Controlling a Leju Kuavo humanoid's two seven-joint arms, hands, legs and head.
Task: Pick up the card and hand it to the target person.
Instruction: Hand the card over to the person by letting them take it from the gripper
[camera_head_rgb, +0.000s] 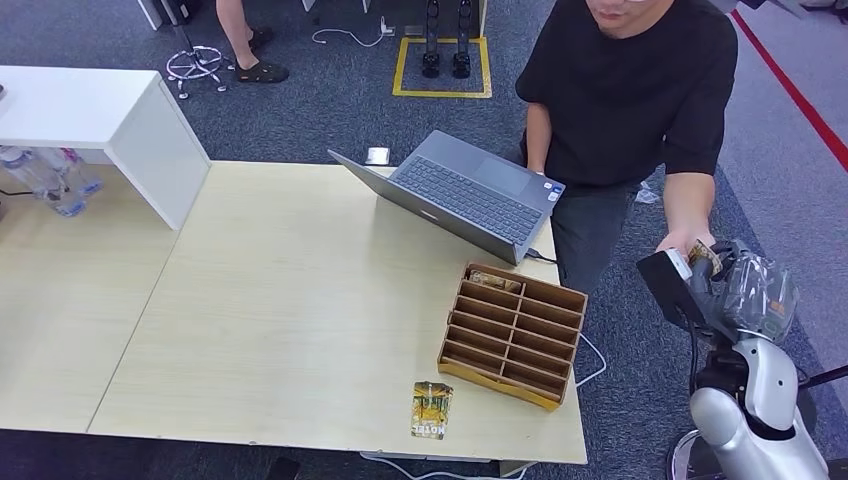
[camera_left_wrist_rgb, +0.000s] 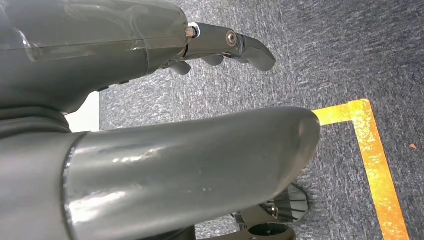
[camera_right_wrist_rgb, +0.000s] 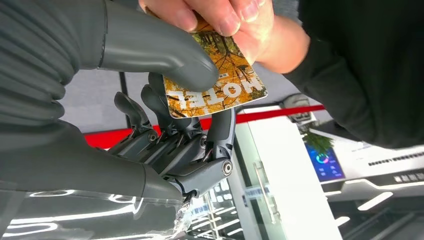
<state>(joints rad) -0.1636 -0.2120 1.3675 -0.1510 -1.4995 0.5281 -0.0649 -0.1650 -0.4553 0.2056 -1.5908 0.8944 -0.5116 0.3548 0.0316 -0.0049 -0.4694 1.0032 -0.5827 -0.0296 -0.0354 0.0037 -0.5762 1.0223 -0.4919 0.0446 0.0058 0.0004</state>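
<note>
Card (camera_right_wrist_rgb: 220, 80) pinched in right hand (camera_right_wrist_rgb: 170, 100), person's hand (camera_right_wrist_rgb: 225, 20) gripping it

Open laptop (camera_head_rgb: 470, 195) on wooden table (camera_head_rgb: 280, 300); slotted organizer (camera_head_rgb: 513, 333) near it; water bottles (camera_head_rgb: 45, 178) far left.

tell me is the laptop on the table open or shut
Open. The laptop has its keyboard exposed and its lid standing roughly upright; whether the screen is lit cannot be told.
</note>
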